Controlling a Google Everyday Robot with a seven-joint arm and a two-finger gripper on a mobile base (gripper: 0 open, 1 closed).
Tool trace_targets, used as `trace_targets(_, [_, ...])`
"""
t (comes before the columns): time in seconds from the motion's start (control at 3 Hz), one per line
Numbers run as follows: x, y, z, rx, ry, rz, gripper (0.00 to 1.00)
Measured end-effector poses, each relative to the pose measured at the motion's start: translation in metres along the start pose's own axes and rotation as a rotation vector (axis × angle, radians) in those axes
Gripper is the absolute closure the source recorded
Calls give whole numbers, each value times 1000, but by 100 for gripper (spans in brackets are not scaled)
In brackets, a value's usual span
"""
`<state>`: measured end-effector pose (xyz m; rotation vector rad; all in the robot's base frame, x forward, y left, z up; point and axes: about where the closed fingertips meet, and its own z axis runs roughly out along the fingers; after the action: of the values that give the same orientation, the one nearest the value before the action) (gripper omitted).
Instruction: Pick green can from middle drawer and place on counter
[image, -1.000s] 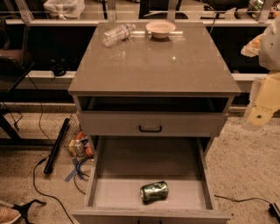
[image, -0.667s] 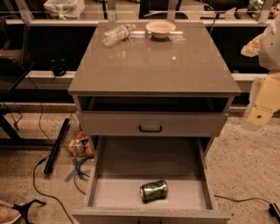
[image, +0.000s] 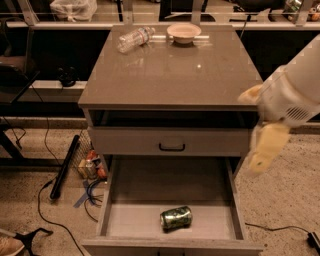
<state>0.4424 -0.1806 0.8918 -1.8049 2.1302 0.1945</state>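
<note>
Middle drawer (image: 165, 180) holds green can (image: 176, 218), fingers (image: 267, 145) mid-right.

On my feed the green can (image: 176, 218) shows a shiny, mottled green with darker blotches and a silvery end. It lies against the plain flat grey of the middle drawer (image: 170, 182). The counter (image: 170, 75) is a glossy grey-brown with small pale glints of light. The drawer front (image: 130, 142) above is the same grey, and its loop handle (image: 171, 147) is black. The bottle (image: 135, 38) is clear, and the bowl (image: 184, 32) is a pale pinkish beige (almost cream). The gripper (image: 264, 145), at the right beside the cabinet, is pale yellow under a white arm (image: 295, 92). The floor (image: 280, 200) is speckled beige, crossed by black cables (image: 47, 212).
</note>
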Motion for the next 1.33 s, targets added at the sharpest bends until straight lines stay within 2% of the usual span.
trace_targets(0.33, [-10,17,72,-85,-104,-25,0])
trace_targets(0.67, [-32,36,145,-137,-167,-36,0])
trace_targets(1.0, [-32,36,145,-137,-167,-36,0])
trace_targets(1.33, [-9,35,182,-133,-148,-39,0])
